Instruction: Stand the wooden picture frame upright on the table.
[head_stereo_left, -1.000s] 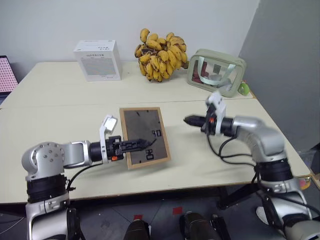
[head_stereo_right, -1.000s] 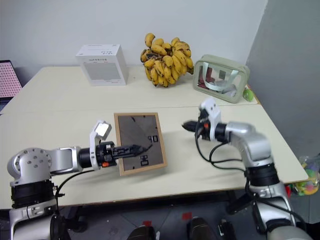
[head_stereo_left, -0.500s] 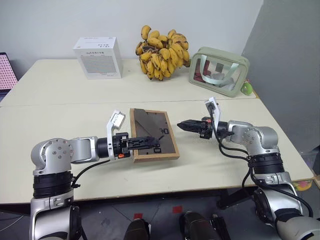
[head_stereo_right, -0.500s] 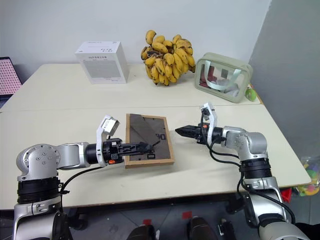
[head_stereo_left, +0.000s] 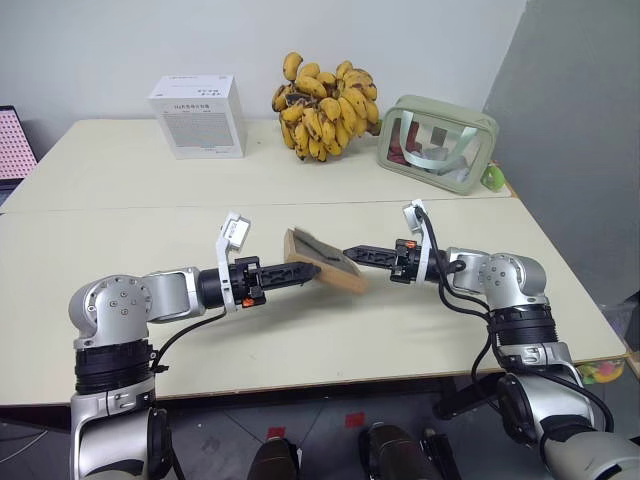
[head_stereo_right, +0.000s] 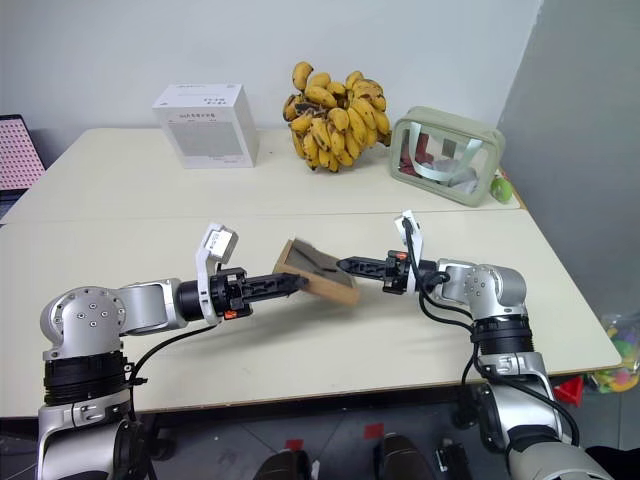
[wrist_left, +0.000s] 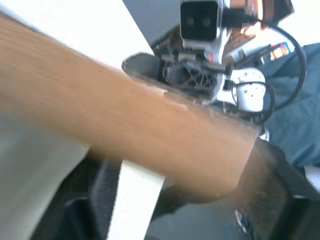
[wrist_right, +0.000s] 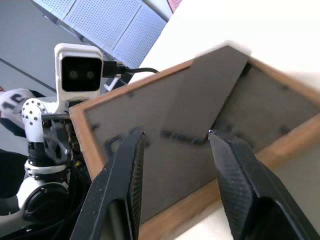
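A: Pale wall behind, and the cream table (head_stereo_left: 156, 336) spreads wide with a seam running across it. Along the far edge, left to right, sit a white box (head_stereo_left: 197, 115), a bunch of bananas (head_stereo_left: 325, 92) and a green pouch (head_stereo_left: 435, 142).

B: Now the action, from the left. The left gripper (head_stereo_left: 300, 270) points level across the table, its parted fingers closing on the frame's near-left edge, with the wood pressed close against that wrist's camera.

A: And the frame (head_stereo_left: 322, 260) itself?

B: Middle of the table, just this side of the seam, tilted with its dark back up and the left edge raised off the surface.

A: On the right?

B: The right gripper (head_stereo_right: 345, 265) reaches in level, jaws parted, with its fingers (wrist_right: 125, 170) straddling the stand (wrist_right: 205, 107) on the back, not clamped on anything.

A: So how should this go?

B: I'd say pinch the stand's tip and swing it fully out while the left takes a firm hold. Then lower the bottom edge squarely, and let go only once it balances.
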